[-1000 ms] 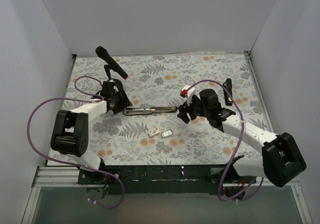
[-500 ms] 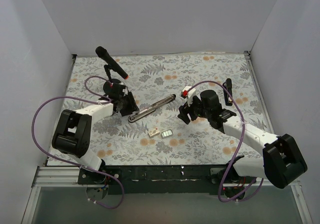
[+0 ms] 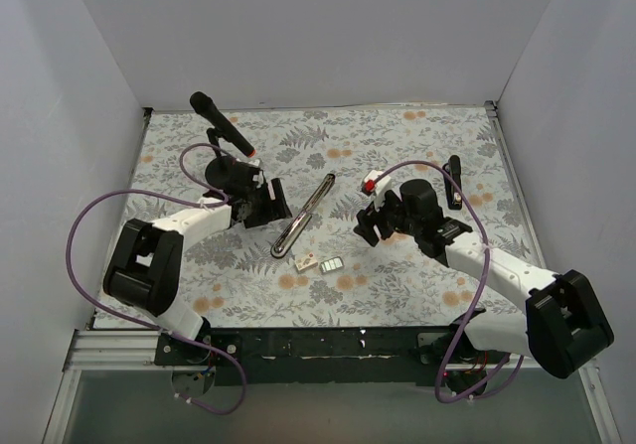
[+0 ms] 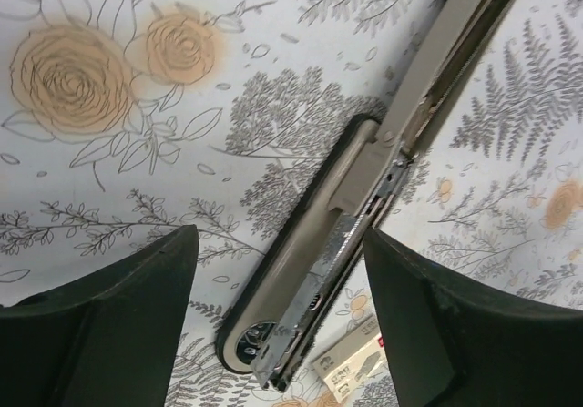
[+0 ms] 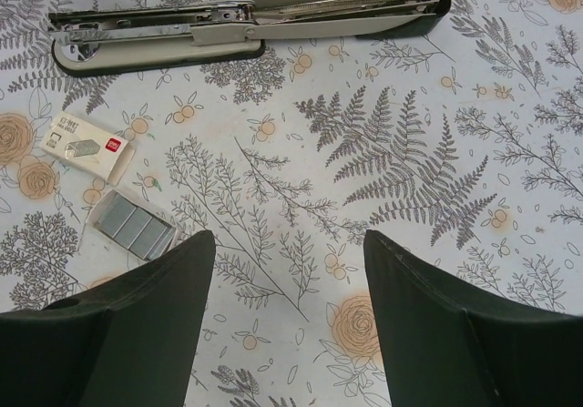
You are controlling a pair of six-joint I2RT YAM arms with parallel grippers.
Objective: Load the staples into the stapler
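Stapler (image 3: 303, 216) opened flat; right-wrist view alone resolves staples (image 5: 135, 224) beside box (image 5: 88, 146); left hand (image 4: 281, 239) wide, right hand (image 5: 287, 239) wide, both empty.

Microphone (image 3: 223, 125) crowds left end effector (image 3: 272, 204).

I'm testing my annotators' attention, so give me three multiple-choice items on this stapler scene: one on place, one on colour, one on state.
1. The staple box lies:
A) nearer the arm bases than the stapler
B) against the far wall
C) on top of the stapler

2. The microphone is mainly:
A) white
B) black
C) yellow

3. The right claw is:
A) shut on the stapler
B) shut on the staple box
C) open and empty

Answers:
1 A, the box sits just off the stapler's near end.
2 B, its head and handle are black.
3 C, its jaws stand wide apart with nothing gripped.
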